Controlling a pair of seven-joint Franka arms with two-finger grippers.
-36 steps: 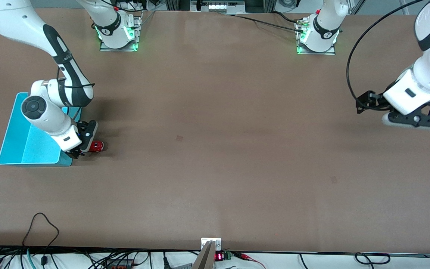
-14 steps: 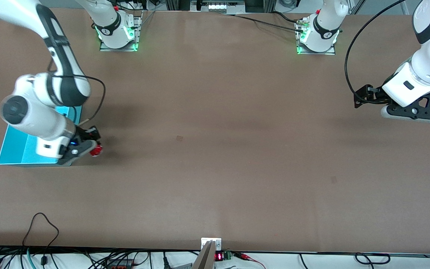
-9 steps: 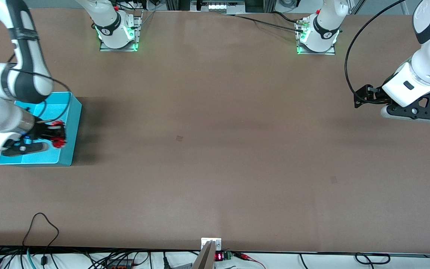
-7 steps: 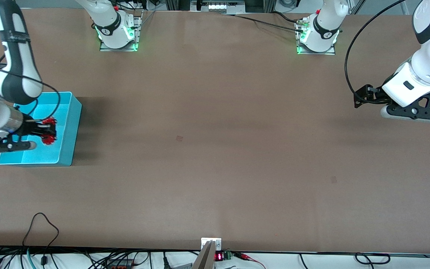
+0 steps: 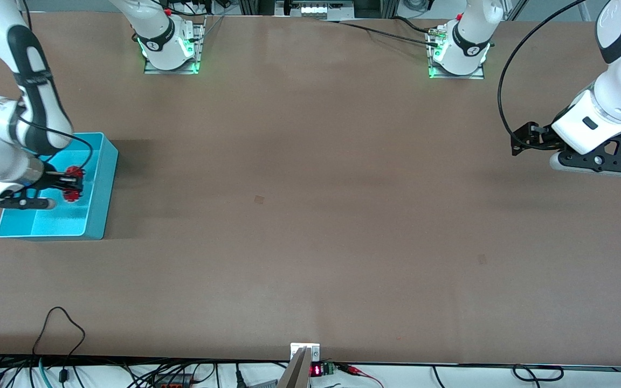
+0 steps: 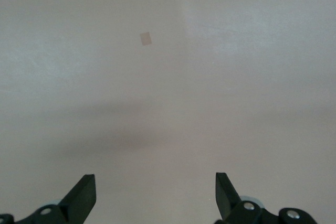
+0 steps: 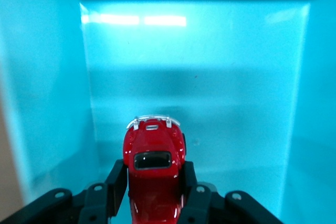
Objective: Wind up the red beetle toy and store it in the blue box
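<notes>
Item: red beetle toy [image 7: 154, 174], clamped in my right gripper [image 5: 69, 184], now carried off the table to hang over the blue box [image 5: 107, 178]; I judge only the release remains. Left gripper [image 6: 152, 198], spread and empty, waits over bare table. No brand or writing is legible.

High front overview; close wrist views over table [image 5: 310, 215], blue box [image 7: 210, 77].
</notes>
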